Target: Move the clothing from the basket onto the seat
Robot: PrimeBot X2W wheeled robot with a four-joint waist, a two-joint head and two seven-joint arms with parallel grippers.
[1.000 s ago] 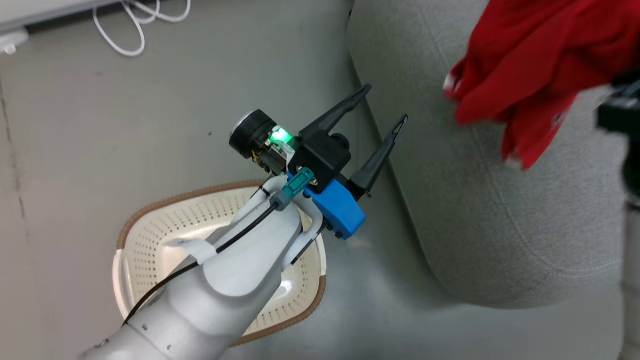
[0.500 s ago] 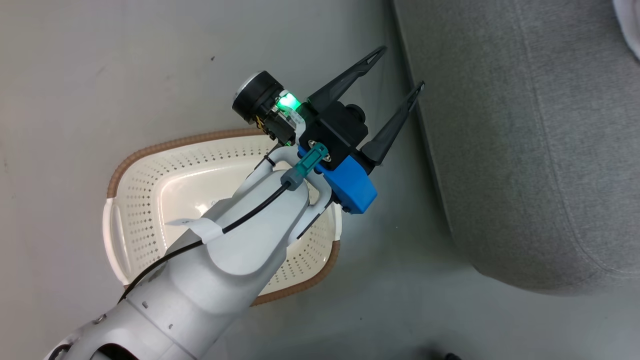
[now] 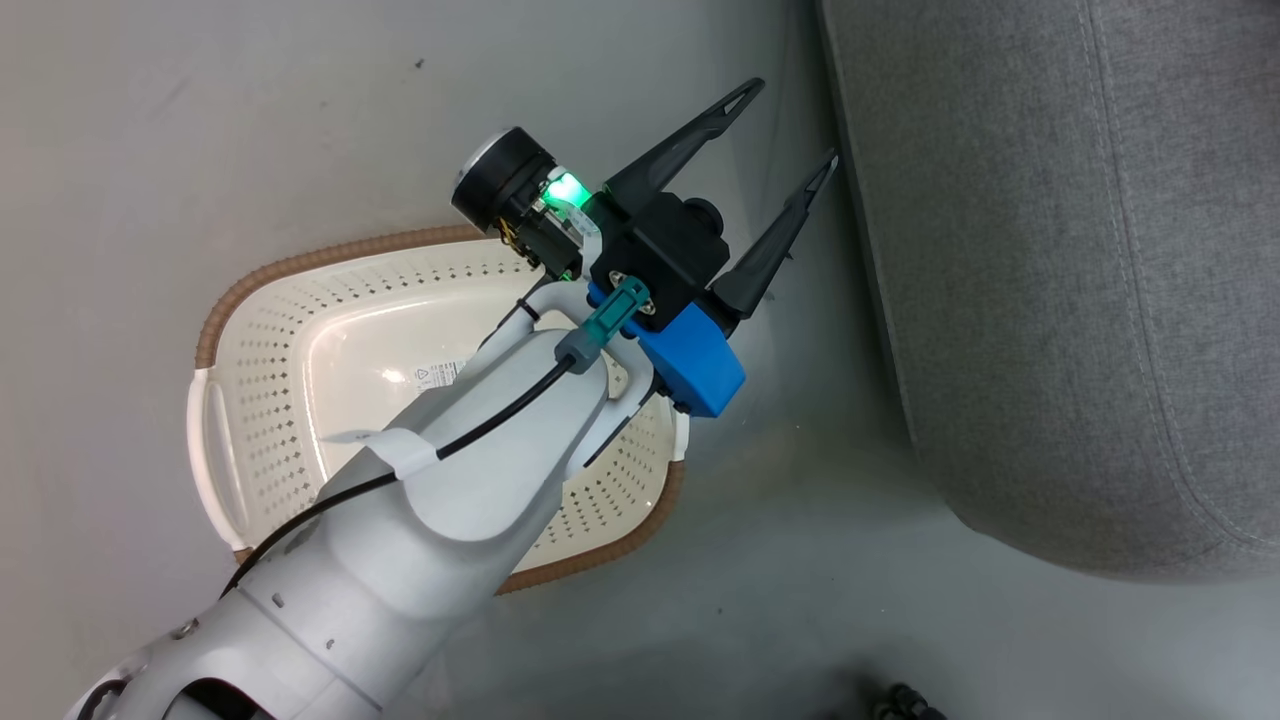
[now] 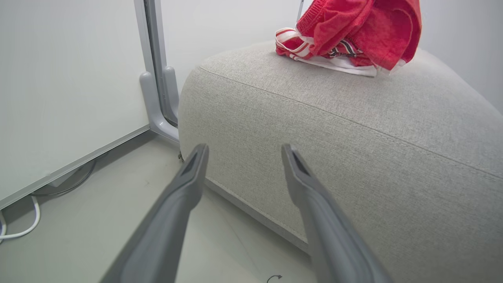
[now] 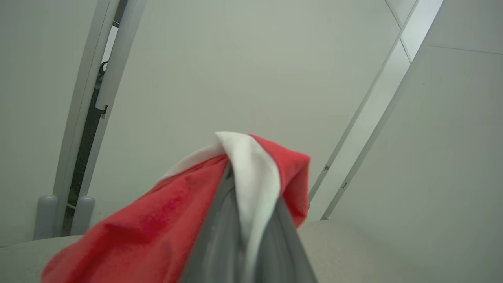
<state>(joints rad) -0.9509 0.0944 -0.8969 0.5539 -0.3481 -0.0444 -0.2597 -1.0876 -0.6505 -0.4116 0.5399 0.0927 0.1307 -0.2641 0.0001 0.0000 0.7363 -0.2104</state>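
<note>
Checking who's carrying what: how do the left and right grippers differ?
The left gripper is open and empty; the right gripper is shut on red clothing. The left gripper points at the sofa's side, near the basket; the right gripper points toward a wall. Both have long slim fingers.

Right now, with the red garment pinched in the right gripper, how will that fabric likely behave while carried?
Probably floppy: the red garment drapes over the shut right gripper without holding shape. Likely light, since a pinch at its white trim seems to hold it. Unlikely to roll: the clothing on the seat lies crumpled.
</note>
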